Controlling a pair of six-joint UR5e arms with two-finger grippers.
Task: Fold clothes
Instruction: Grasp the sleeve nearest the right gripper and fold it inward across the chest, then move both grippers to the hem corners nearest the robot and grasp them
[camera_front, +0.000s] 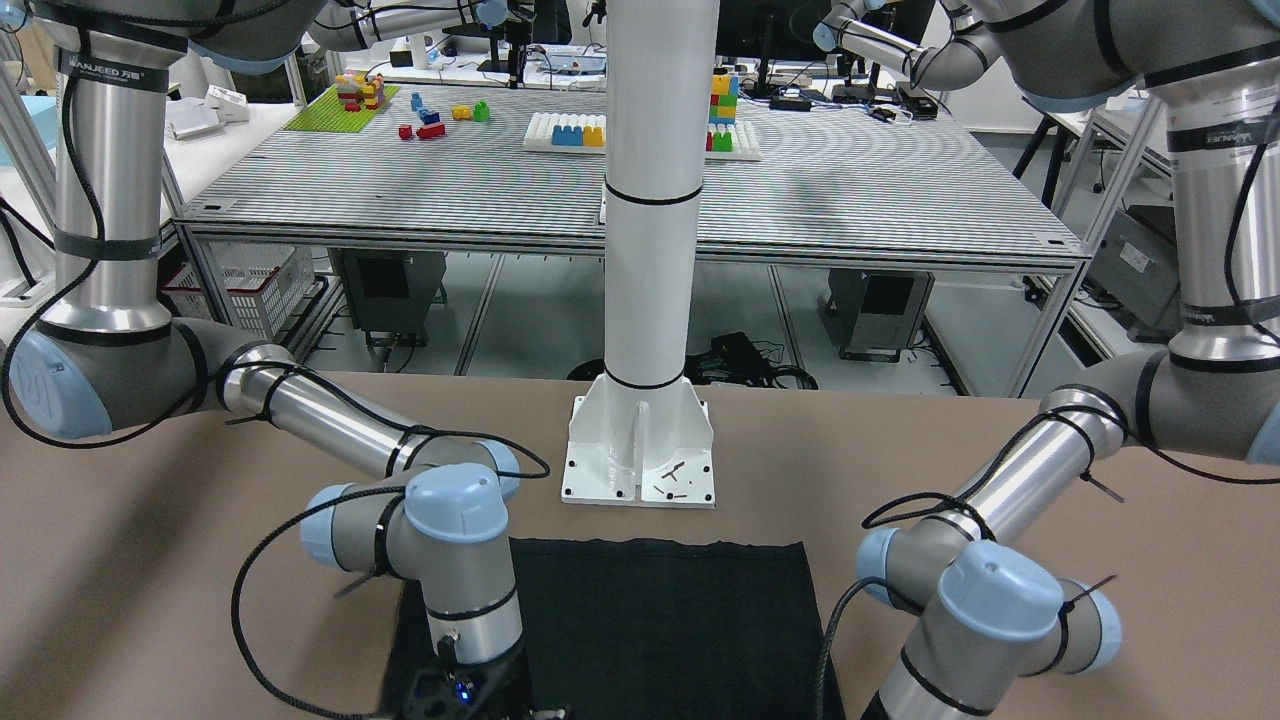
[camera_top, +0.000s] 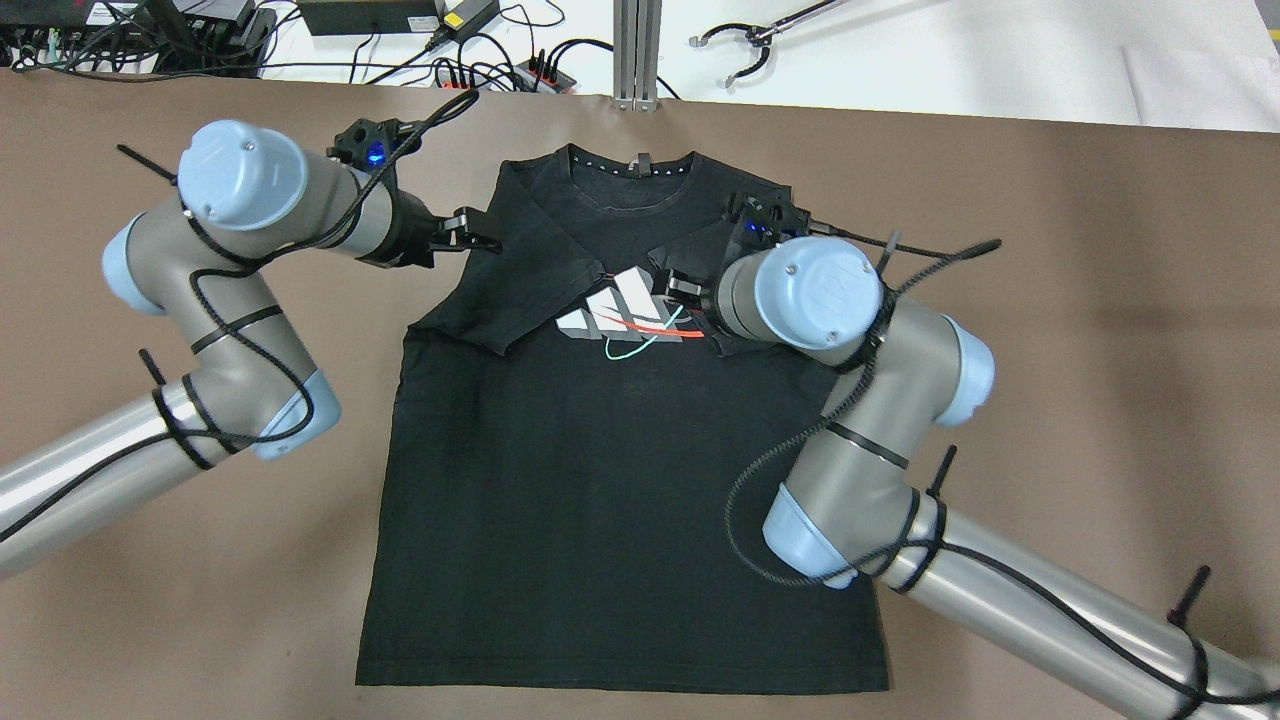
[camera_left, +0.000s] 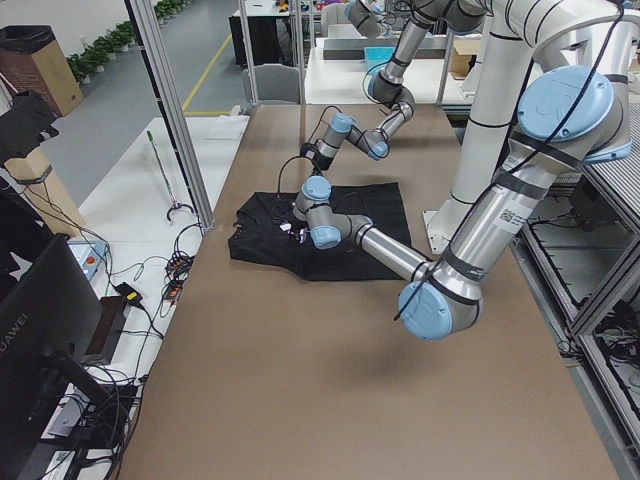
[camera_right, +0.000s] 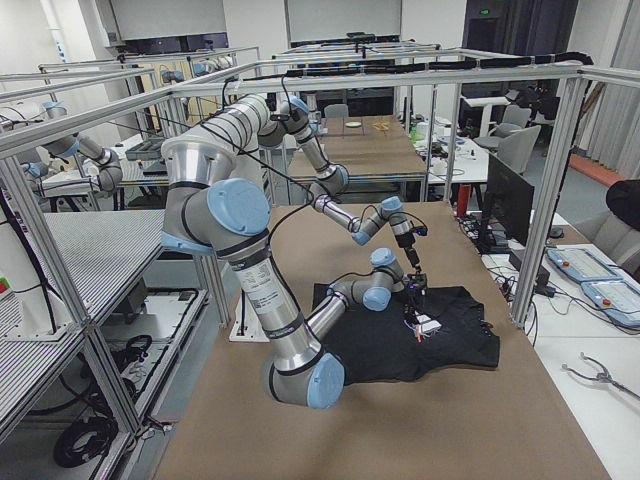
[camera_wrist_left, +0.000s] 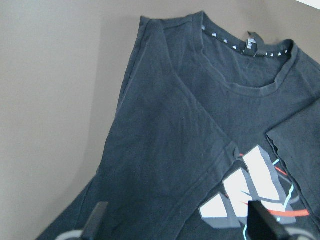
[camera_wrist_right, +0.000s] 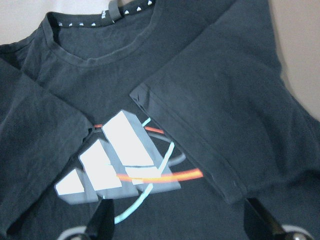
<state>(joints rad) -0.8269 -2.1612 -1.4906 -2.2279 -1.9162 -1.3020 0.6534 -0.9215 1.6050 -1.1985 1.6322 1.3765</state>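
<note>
The shirt (camera_top: 620, 500) lies flat and front up in the middle of the table (camera_top: 1050, 300), with its collar (camera_top: 630, 170) on the side away from the robot. Its hem (camera_top: 620, 685) is towards the robot, near the white pillar base (camera_front: 640, 450) but not touching it. Both short sleeves are already turned in over the chest. The left sleeve (camera_top: 520, 290) slants in so its cuff meets the edge of the logo (camera_top: 620, 315), and the right sleeve (camera_wrist_right: 220, 115) crosses in from the other shoulder and covers the logo's far corner. That looks like the first stage done, and the sleeves lie fairly neat with only light creases. The body has not been folded: it is spread to full width and length, with the side seams and hem lying out on the table. By my reckoning the larger part is left, either bringing the sides in or taking the hem up towards the collar. The left gripper (camera_top: 478, 230) hovers at the left shoulder seam with its fingers spread and nothing between them. The right gripper (camera_wrist_right: 180, 220) hangs low over the logo and the right cuff, also spread wide and holding nothing. Neither one has a grip on the cloth at this moment.
</note>
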